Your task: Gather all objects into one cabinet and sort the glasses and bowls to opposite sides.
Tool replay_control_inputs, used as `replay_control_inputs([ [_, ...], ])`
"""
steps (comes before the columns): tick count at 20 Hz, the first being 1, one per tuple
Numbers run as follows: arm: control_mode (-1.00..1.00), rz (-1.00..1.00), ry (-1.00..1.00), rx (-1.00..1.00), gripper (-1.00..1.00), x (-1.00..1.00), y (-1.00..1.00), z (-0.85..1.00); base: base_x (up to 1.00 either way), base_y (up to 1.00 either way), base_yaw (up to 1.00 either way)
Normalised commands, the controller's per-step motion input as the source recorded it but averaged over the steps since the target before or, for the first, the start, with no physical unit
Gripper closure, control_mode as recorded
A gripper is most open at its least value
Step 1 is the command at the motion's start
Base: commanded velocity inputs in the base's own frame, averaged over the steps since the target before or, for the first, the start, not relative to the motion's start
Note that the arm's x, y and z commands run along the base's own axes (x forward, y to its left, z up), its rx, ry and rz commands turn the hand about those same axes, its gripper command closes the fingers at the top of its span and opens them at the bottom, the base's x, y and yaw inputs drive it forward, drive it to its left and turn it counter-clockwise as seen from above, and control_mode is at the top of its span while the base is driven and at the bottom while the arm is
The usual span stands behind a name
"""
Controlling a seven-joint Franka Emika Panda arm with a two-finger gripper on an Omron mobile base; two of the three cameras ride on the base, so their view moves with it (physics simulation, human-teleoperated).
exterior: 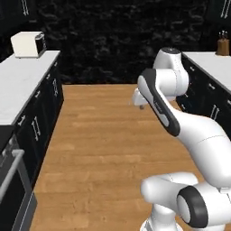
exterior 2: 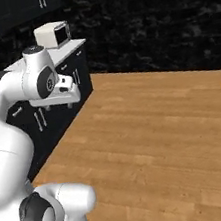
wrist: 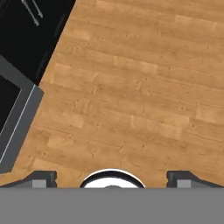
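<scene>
The gripper (wrist: 112,179) hangs with jaws spread wide and empty over the bare wooden floor (wrist: 131,87) between two counters. Black base cabinets (wrist: 26,39) line the floor's edge; a cream microwave (exterior: 28,44) sits on the white countertop's (exterior: 22,81) far corner.

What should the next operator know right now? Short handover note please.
Tool: open, holding nothing, pointing down at bare wooden floor in the hand view.
Arm: folded up over the base, in the aisle between two runs of black lower cabinets.
Job's things: no bowls or cups can be seen from here, but closed wall cabinets can. A white microwave sits on the left counter, a knife block on the right counter.
Done: nothing visible.
Left: probably everything; find the tableware, load it into one cabinet, glasses and bowls on opposite sides.
</scene>
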Motion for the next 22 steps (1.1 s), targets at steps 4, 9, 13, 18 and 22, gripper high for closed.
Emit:
replay_control_inputs([
  [4,1.0,0.0,0.0,0.0,-1.0,0.0,0.0,0.0,0.5,0.0,-0.7],
  [9,1.0,0.0,0.0,0.0,-1.0,0.0,0.0,0.0,0.47,0.0,-0.71],
  [13,1.0,0.0,0.0,0.0,-1.0,0.0,0.0,0.0,0.43,0.0,-0.6],
  [18,1.0,0.0,0.0,0.0,-1.0,0.0,0.0,0.0,0.65,0.08,-0.51],
  [22,1.0,0.0,0.0,0.0,-1.0,0.0,0.0,0.0,0.76,0.07,-0.51],
])
